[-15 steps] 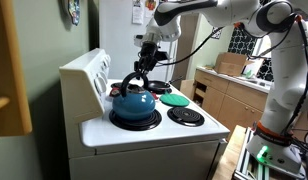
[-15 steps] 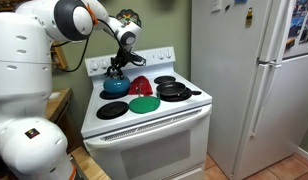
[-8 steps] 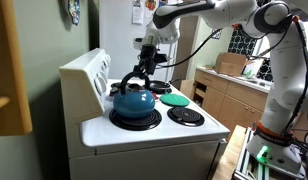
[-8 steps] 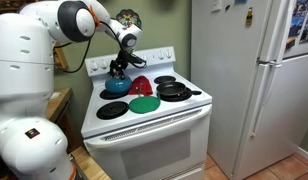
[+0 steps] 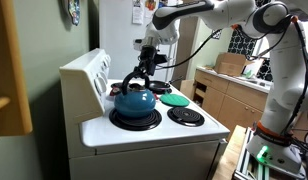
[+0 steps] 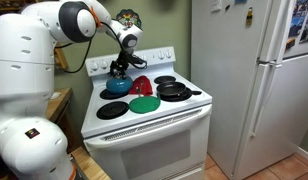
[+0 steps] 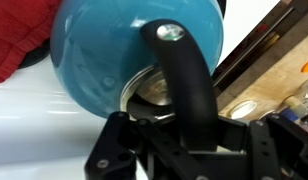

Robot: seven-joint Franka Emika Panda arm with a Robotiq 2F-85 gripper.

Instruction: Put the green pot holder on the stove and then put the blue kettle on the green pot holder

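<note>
Wrist view: hand (image 7: 184,120), closed, grips the blue kettle's handle.

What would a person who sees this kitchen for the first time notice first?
Most likely the teal-blue kettle on a back coil burner of the white stove, with the robot's tool placed around its black handle. Next comes the green pot holder, lying flat on the stovetop nearer the front, with a red pad behind it.
</note>
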